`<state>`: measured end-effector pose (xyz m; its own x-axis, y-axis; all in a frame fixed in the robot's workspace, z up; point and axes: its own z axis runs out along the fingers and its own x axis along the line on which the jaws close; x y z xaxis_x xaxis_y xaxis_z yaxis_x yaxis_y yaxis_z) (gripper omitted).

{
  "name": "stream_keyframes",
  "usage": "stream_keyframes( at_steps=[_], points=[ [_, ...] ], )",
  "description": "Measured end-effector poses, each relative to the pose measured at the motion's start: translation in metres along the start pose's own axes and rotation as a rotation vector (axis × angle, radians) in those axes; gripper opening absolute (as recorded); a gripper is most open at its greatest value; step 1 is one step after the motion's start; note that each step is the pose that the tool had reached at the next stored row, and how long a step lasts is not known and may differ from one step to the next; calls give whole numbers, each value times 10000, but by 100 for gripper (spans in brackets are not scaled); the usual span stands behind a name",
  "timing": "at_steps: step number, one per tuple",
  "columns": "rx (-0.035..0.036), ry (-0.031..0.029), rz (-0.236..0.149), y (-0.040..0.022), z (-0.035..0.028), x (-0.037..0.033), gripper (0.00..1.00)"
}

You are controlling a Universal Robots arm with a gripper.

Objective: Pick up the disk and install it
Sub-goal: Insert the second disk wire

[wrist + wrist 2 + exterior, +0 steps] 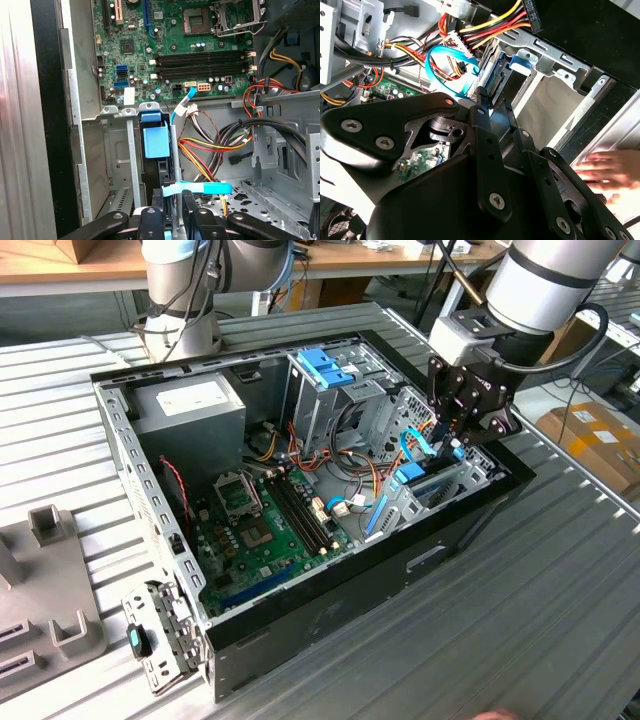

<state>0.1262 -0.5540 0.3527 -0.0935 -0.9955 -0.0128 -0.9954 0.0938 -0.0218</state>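
The disk (155,141) stands on edge in the metal drive bay (117,165) at the end of the open computer case (330,620), on the exterior view's right. Its blue plastic frame shows at the top. My gripper (447,445) hangs over that bay, and in both wrist views its black fingers (151,217) sit either side of the disk's thin edge. The gripper (172,212) is part open, the fingertips (480,97) apart at the disk's edge.
A blue flat cable (197,188) and bundled coloured wires (210,150) run beside the bay. The motherboard (260,525), grey power-supply box (190,405) and blue-topped cage (325,375) fill the case. A person's hand (605,170) rests outside the case wall.
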Motion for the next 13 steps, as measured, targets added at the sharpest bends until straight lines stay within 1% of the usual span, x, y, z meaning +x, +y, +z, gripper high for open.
stream_keyframes(
  at_steps=[6, 8, 11, 13],
  points=[
    [0, 0, 0, -2, -2, 0, 29],
    [0, 0, 0, -3, -39, -1, 29],
    [0, 1, 0, -5, -143, -2, 29],
    [0, 0, 0, -6, -186, -3, 29]
  ],
)
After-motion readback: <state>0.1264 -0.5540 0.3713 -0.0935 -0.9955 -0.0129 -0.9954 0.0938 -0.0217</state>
